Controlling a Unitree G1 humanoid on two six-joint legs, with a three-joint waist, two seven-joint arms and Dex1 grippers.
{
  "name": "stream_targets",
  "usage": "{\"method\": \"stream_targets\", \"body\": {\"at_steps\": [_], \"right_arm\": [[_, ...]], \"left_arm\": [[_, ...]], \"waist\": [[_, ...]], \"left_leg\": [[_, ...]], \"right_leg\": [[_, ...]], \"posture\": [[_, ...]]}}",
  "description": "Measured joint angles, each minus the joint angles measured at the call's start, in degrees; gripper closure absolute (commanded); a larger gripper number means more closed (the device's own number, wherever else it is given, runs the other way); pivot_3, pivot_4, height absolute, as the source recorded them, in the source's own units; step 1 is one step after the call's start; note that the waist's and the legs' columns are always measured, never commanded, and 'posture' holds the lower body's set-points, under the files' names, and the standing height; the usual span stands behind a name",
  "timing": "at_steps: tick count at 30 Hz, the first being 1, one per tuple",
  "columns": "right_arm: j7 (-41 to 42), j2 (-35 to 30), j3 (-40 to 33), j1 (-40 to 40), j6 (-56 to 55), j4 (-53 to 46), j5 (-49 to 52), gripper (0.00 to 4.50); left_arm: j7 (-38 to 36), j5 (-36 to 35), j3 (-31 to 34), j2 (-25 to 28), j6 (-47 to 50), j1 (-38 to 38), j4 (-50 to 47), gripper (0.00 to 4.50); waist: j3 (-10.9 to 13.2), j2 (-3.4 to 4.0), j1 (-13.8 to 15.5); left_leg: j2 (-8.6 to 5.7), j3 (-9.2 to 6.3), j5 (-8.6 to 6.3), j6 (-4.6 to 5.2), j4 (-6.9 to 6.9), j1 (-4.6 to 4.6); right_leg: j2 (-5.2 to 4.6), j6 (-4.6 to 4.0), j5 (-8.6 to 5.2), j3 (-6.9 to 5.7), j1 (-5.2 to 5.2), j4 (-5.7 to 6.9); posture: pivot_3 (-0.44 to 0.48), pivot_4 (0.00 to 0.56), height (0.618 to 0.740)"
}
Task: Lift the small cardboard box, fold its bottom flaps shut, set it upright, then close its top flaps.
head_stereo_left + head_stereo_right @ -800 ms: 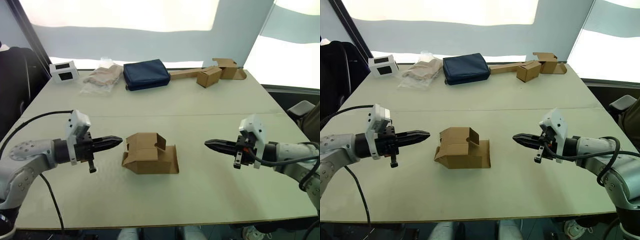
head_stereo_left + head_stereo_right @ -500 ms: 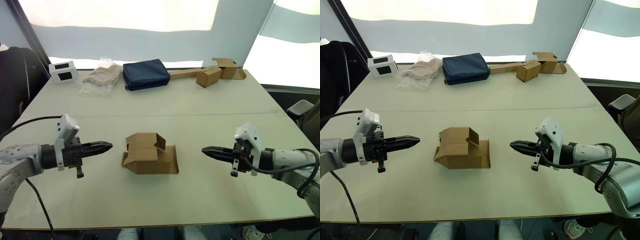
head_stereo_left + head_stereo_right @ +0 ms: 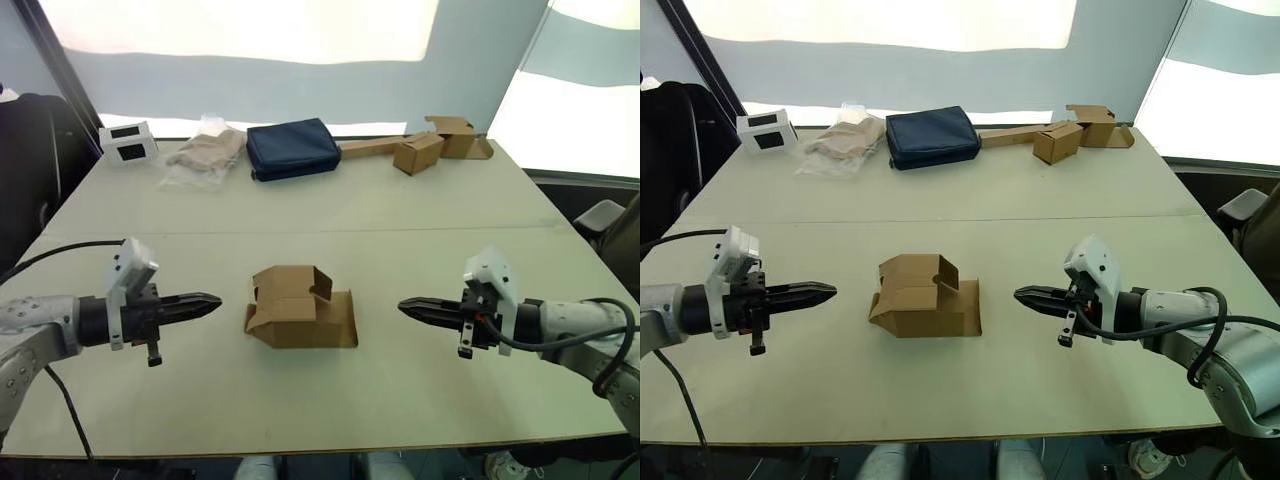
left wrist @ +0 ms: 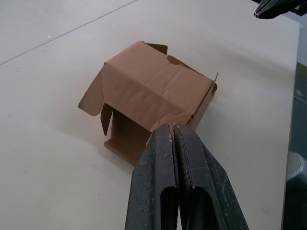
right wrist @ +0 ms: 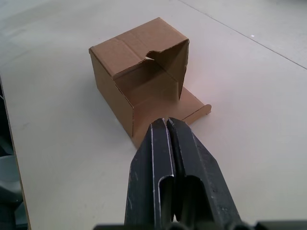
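Item: small cardboard box [image 3: 300, 307], plain brown corrugated, lying on its side near the middle of the pale table [image 3: 400, 200], both ends open. Flaps at the end facing the right gripper are splayed, one lying flat on the tabletop [image 5: 194, 108]; flaps at the other end [image 4: 93, 98] stand partly out (which set is top or bottom cannot be told).

Left gripper [image 3: 205, 301]: held low over the table to the box's left, tips aimed at the box, apart from it. Fingers [image 4: 160, 158] pressed together, nothing between them.

Right gripper [image 3: 412, 308]: to the box's right, tips aimed at the open end, apart from it. Fingers [image 5: 158, 148] likewise closed together and empty.

Far edge of table, well apart from the box: navy zip pouch [image 3: 293, 148], clear bag of tan material [image 3: 205, 153], small white device [image 3: 127, 142], and smaller tan boxes joined to a flat cardboard strip [image 3: 425, 148].
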Motion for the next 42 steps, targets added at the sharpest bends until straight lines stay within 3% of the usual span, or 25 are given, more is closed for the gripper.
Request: {"method": "stream_targets", "body": {"at_steps": [14, 17, 21, 24, 27, 31, 42], "right_arm": [[-4.7, 0.6, -0.1, 1.0, 0.7, -4.6, 1.1, 4.5], [-5.3, 0.6, -0.2, 0.9, 1.0, -5.3, 1.5, 4.5], [-5.6, 0.6, 0.1, 0.3, 1.1, -5.3, 1.6, 4.5], [-5.6, 0.6, 1.0, -0.6, 0.7, -4.9, 0.9, 4.5], [-5.6, 0.7, 1.8, -1.3, 0.4, -4.3, 0.3, 4.5], [-5.8, 0.7, 1.8, -0.8, -0.1, -4.3, -0.3, 4.5], [-7.2, 0.7, 1.6, 0.6, -0.1, -4.6, -0.2, 4.5]], "left_arm": [[-4.8, 4.3, -9.8, -0.2, -0.6, -12.7, 12.0, 4.43], [-5.9, 4.2, -11.6, -0.2, 1.6, -15.8, 14.2, 3.82], [-4.8, -1.5, -11.7, -4.5, 14.0, -20.4, 21.3, 2.21], [-3.1, -4.3, -11.6, -6.7, 21.8, -21.9, 25.3, 1.4], [1.7, -7.0, -9.8, -11.4, 32.3, -25.3, 32.7, 0.13], [7.4, -8.2, -5.7, -16.2, 40.2, -28.7, 39.7, 0.05], [11.7, -7.5, -4.6, -22.8, 43.0, -31.6, 42.2, 0.05]], "waist": [[0.0, -0.01, -0.1], [0.0, 0.0, -0.1], [0.0, -0.01, -0.1], [0.0, -0.04, -0.1], [0.0, -0.05, -0.1], [0.0, -0.07, -0.1], [0.0, -0.06, 0.0]], "left_leg": [[-0.03, 0.0, 0.0, 0.0, 0.0, -0.02], [-0.04, 0.0, 0.0, 0.0, 0.0, -0.01], [-0.04, -0.04, 0.0, 0.01, 0.03, -0.03], [-0.05, -0.05, 0.0, 0.01, 0.04, -0.03], [-0.06, -0.11, 0.0, 0.01, 0.04, -0.04], [-0.08, -0.14, 0.01, 0.01, 0.06, -0.03], [-0.08, -0.15, 0.01, -0.01, 0.05, -0.02]], "right_leg": [[0.04, 0.01, 0.01, -0.01, -0.01, 0.0], [0.05, 0.01, 0.01, -0.01, -0.01, 0.0], [0.08, 0.09, 0.04, -0.01, -0.01, 0.03], [0.09, 0.16, 0.08, -0.01, -0.01, 0.04], [0.12, 0.2, 0.1, -0.03, -0.01, 0.09], [0.12, 0.21, 0.1, -0.03, -0.01, 0.14], [0.1, 0.2, 0.1, -0.03, -0.01, 0.17]], "posture": [[0.0, 0.15, 0.74], [0.0, 0.15, 0.74], [0.0, 0.15, 0.74], [0.0, 0.15, 0.74], [0.0, 0.15, 0.74], [0.0, 0.15, 0.74], [0.0, 0.15, 0.74]]}}
